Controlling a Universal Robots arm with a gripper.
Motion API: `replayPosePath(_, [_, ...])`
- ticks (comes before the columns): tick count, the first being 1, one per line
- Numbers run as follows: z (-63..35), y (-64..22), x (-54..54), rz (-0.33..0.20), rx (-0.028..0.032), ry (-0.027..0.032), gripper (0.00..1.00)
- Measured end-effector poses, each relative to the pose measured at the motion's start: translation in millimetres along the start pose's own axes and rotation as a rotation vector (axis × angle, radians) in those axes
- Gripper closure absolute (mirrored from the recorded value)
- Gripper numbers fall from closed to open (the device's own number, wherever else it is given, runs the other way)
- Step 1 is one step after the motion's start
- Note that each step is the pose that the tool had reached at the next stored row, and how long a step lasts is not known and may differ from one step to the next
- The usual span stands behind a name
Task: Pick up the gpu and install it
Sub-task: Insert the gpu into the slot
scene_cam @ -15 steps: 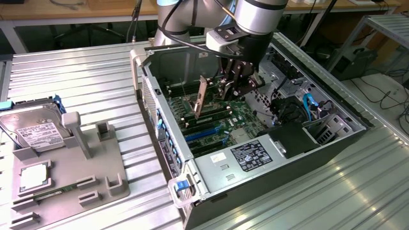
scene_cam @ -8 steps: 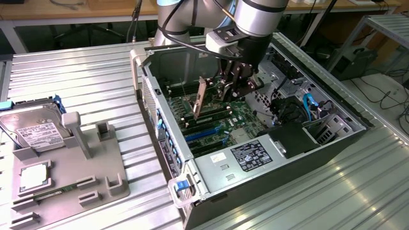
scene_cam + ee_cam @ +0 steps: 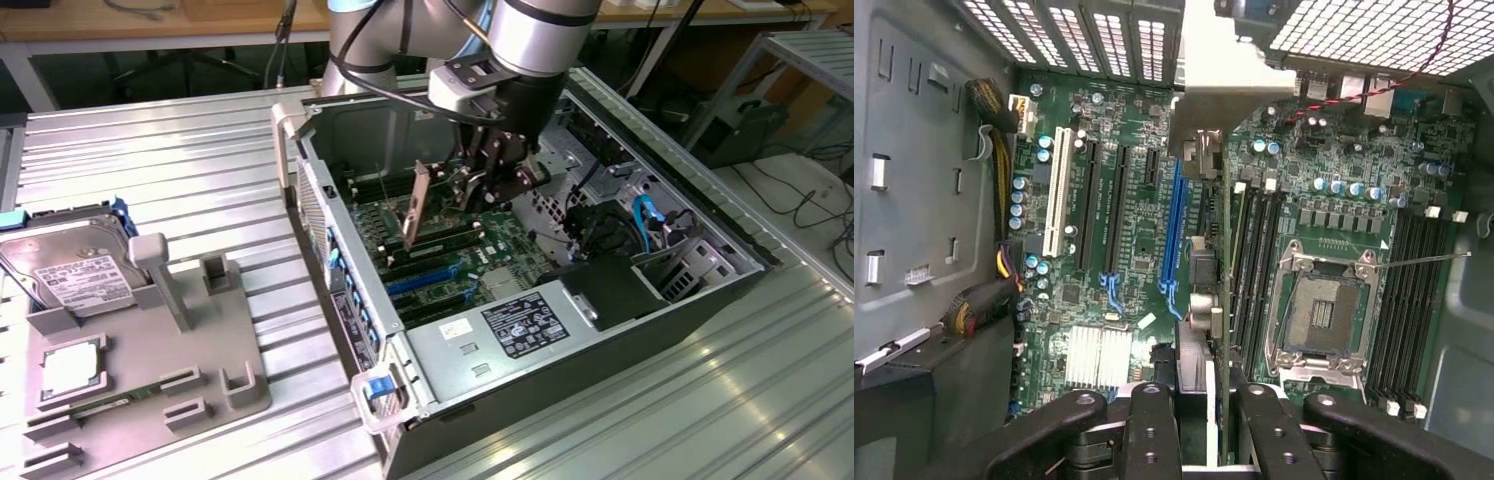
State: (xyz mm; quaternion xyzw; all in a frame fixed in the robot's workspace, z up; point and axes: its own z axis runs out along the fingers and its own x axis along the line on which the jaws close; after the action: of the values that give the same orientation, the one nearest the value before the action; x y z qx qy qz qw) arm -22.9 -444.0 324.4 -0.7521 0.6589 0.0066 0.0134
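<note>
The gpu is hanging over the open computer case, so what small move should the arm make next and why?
Probably ease left, towards the long blue slot. The gripper holds the gpu edge-on above the motherboard, off to the right of the long blue slot in the wrist view and not yet seated in it.

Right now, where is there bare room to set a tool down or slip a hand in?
Bare ribbed table lies between the grey fixture and the open case, and beyond the case. Inside is crowded: the gripper holds the gpu over the motherboard, with cables alongside.
</note>
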Motion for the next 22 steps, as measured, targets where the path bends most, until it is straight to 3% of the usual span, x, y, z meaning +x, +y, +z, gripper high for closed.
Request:
replayPosePath(1, [3.5, 0.0, -0.3, 0.001, -0.0008, 0.0002, 0.72])
replayPosePath(4, [16.8, 0.2, -0.4, 0.094, 0.0016, 0.0011, 0.72])
replayPosePath(5, [18.1, 0.7, -1.2, 0.1, 0.0031, 0.0014, 0.72])
replayPosePath(6, [19.4, 1.9, -2.6, 0.102, 0.0085, 0.0018, 0.72])
replayPosePath(7, [19.9, 4.9, -4.4, 0.101, 0.0321, 0.0037, 0.72])
replayPosePath(8, [23.9, 6.0, -4.7, 0.127, 0.0468, 0.0057, 0.72])
replayPosePath(9, [28.9, 6.3, -4.6, 0.168, 0.0478, 0.0071, 0.72])
replayPosePath(11, [36.1, 20.6, -5.9, 0.17, 0.0478, 0.0071, 0.72])
replayPosePath(14, [41.2, 22.9, 10.0, 0.17, 0.0479, 0.0066, 0.72])
replayPosePath(20, [43.2, 23.5, 13.3, 0.17, 0.0479, 0.0059, 0.72])
replayPosePath(22, [43.9, 27.6, 13.3, 0.17, 0.048, 0.0058, 0.72])
